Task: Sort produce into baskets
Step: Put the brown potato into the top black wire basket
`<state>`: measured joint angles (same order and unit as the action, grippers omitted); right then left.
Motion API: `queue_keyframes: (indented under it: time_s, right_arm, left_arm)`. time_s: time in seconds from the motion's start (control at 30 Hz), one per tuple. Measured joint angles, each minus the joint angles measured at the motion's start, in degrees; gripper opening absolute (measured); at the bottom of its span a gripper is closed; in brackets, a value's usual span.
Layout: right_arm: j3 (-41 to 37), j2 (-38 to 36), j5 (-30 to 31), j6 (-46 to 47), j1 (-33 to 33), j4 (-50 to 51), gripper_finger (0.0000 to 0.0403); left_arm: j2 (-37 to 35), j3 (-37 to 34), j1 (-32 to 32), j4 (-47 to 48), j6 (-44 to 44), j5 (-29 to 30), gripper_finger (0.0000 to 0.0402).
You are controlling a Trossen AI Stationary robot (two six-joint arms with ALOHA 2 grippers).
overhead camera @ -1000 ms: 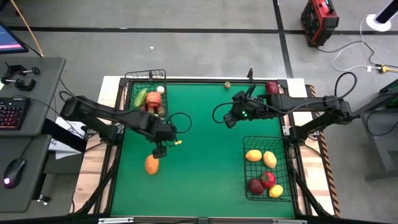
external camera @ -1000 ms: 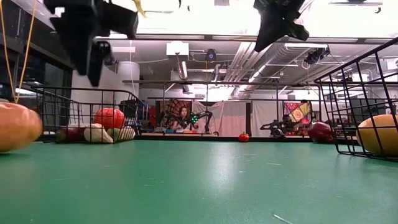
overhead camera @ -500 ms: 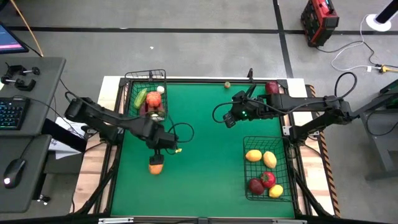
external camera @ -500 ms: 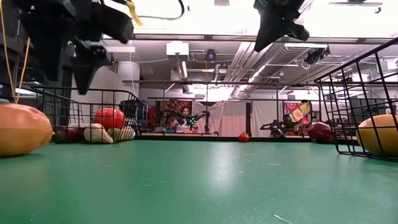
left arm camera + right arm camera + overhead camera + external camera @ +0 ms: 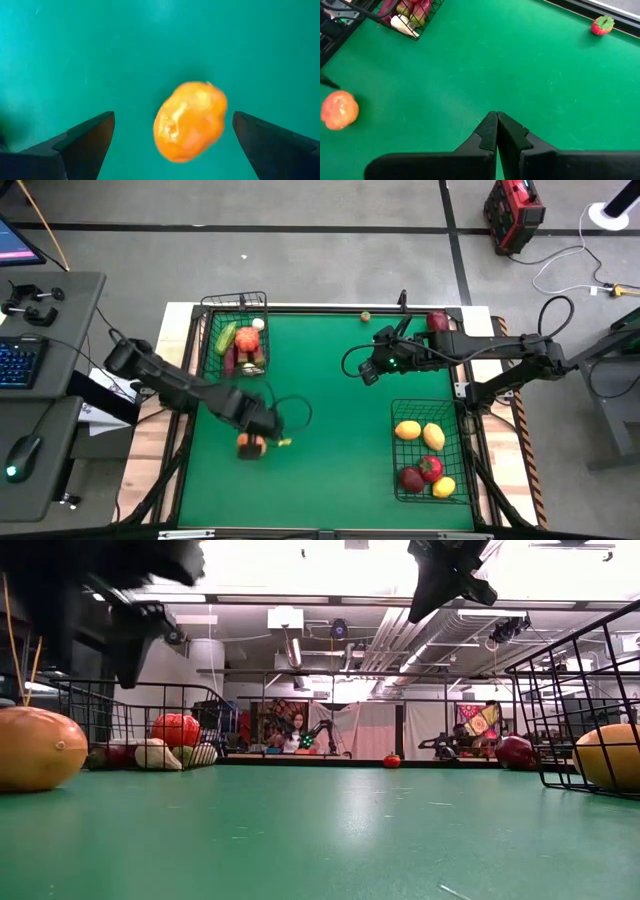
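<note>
The orange fruit (image 5: 190, 121) lies on the green table (image 5: 330, 400) near its left edge, between the two fingers of the left gripper (image 5: 172, 145) but touching neither; the jaws stand wide, with table showing on both sides of the fruit. In the high view the left gripper (image 5: 252, 442) sits directly over the fruit (image 5: 247, 446), and the left arm (image 5: 170, 385) reaches to it from the table's left edge, stretched low and slanting toward the near side. In the low view the fruit (image 5: 38, 748) rests on the table surface; the gripper above it is too blurred to judge how close its fingers come. The small basket (image 5: 237, 302) stands at the far left corner and holds green, red and white produce. A small red piece (image 5: 602, 25) lies alone by the far edge. The right gripper (image 5: 369, 372) hangs above the table's middle, right of centre, its arm (image 5: 480, 346) reaching in from the right edge; its jaws are pressed together, holding nothing (image 5: 496, 131). A dark red piece (image 5: 437, 320) lies at the far right corner. The large basket (image 5: 431, 492) stands at the near right and holds yellow and red produce.
</note>
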<state>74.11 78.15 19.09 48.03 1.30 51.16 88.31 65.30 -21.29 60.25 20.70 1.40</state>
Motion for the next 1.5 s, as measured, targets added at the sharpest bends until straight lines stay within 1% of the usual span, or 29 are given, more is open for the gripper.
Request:
queue_keyframes:
  time_s: [0.07, 0.13, 0.23, 0.3, 0.4, 0.5, 0.6, 0.83, 1.0, 1.23, 1.37, 1.5]
  right_arm:
    - [0.00, 0.00, 0.00, 0.02, 0.00, 0.00, 0.0000]
    - [0.00, 0.00, 0.00, 0.12, 0.00, 0.01, 0.0000]
    - [0.00, 0.00, 0.01, 0.13, -0.24, 0.02, 0.0000]
    - [0.00, 0.00, 0.00, 0.13, -0.28, 0.02, 0.0000]
    - [0.00, 0.00, 0.00, 0.13, -0.28, 0.02, 0.0000]
    - [0.00, 0.01, 0.00, -0.02, -0.28, 0.04, 0.0000]
    - [0.00, 0.02, 0.00, -0.02, -0.28, 0.04, 0.0000]
    - [-0.02, 0.01, 0.01, -0.34, -0.09, 0.06, 0.0000]
    - [-0.02, 0.02, 0.02, -0.35, -0.09, 0.09, 0.0000]
    - [-0.02, 0.02, 0.01, -0.26, -0.09, 0.33, 0.0000]
    - [-0.02, 0.02, 0.01, -0.19, -0.09, 0.35, 0.0000]
    - [-0.02, 0.02, 0.00, -0.09, -0.09, 0.35, 0.0000]
  left_arm:
    - [-0.04, 0.00, -3.04, 0.41, -5.90, 2.38, 0.0393]
    - [-0.15, 0.00, -5.90, 0.09, -9.37, 4.92, 0.0393]
    - [-0.14, 0.00, -9.15, -0.48, -11.80, 6.55, 0.0393]
    - [-0.17, -0.65, -9.76, -0.82, -12.72, 6.65, 0.0393]
    - [-0.17, -3.39, -9.64, -0.96, -12.89, 6.65, 0.0393]
    - [-0.15, -7.03, -9.70, -3.82, -12.86, 3.91, 0.0393]
    - [-0.11, -8.64, -9.90, -5.36, -11.47, 3.67, 0.0393]
    - [0.29, -8.76, -9.91, -9.58, -10.46, 4.32, 0.0393]
    - [2.84, -8.79, -9.87, -9.71, -12.28, 3.85, 0.0393]
    - [7.76, -8.79, -9.87, -9.51, -12.37, 3.12, 0.0393]
    - [9.02, -8.79, -9.87, -9.57, -9.69, 3.28, 0.0393]
    - [9.03, -8.79, -9.87, -9.73, -8.82, 1.07, 0.0392]
